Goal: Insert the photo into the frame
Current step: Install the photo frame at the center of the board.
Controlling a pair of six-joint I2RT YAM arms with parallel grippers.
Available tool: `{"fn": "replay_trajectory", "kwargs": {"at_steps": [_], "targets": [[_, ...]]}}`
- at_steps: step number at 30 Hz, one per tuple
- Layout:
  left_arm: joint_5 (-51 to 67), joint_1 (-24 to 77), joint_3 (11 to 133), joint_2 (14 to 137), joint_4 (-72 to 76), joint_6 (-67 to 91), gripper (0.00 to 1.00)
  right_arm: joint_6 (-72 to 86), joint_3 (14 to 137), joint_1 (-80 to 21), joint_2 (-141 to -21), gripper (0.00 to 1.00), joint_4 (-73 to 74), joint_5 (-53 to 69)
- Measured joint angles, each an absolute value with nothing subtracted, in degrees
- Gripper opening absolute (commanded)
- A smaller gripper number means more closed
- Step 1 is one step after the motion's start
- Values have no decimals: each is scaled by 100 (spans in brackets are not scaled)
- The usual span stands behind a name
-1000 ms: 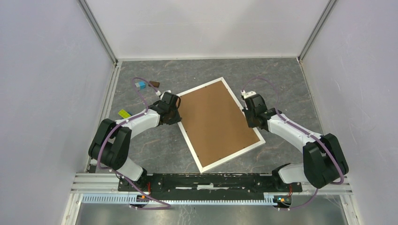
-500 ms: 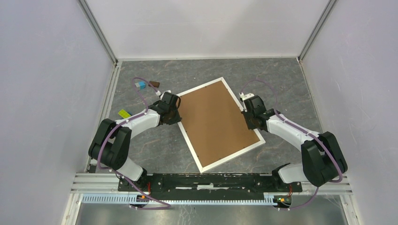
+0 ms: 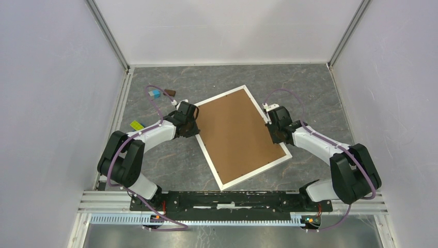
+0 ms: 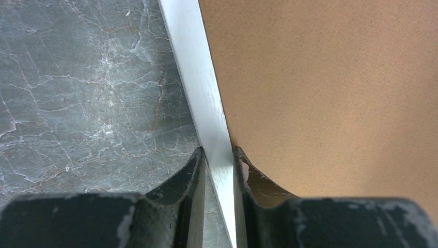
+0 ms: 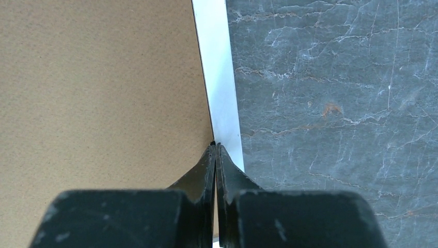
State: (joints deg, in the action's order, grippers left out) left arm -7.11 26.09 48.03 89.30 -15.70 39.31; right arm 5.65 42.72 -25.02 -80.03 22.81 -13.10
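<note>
The white frame [image 3: 255, 172] lies tilted in the middle of the table with the brown backing board [image 3: 237, 137] filling it. The photo is hidden. My left gripper [image 3: 195, 124] is at the frame's left side. In the left wrist view it [image 4: 218, 152] is shut on the white frame edge [image 4: 199, 77], with one finger on the table side and one on the board [image 4: 330, 88]. My right gripper [image 3: 272, 132] is at the frame's right side. In the right wrist view it [image 5: 215, 145] is shut, its tips at the seam between board [image 5: 98, 88] and frame edge [image 5: 219, 88].
A blue block [image 3: 154, 94], a small brown piece [image 3: 170, 93] and a yellow-green piece [image 3: 136, 124] lie at the table's left. White walls enclose the table on three sides. The arm bases sit on the rail at the near edge.
My right gripper has shifted a little inward onto the frame's right edge. The left gripper and the frame have not visibly moved.
</note>
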Motion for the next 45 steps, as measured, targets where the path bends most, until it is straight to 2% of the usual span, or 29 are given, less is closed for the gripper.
{"fn": "replay_trajectory", "kwargs": {"at_steps": [11, 25, 36, 45], "targets": [[-714, 2609, 4803, 8930, -1570, 3929, 2, 541, 4276, -2661, -8084, 2, 2259, -1459], [-714, 2606, 4799, 8930, -1559, 3929, 2, 486, 4425, -2928, -8580, 2, 1520, -1730], [-711, 2604, 4799, 8932, -1557, 3929, 2, 521, 4528, -2456, -7957, 2, 2335, -1251], [-711, 2604, 4799, 8932, -1557, 3929, 2, 462, 4552, -2353, -7959, 1, 2456, -1208]]}}
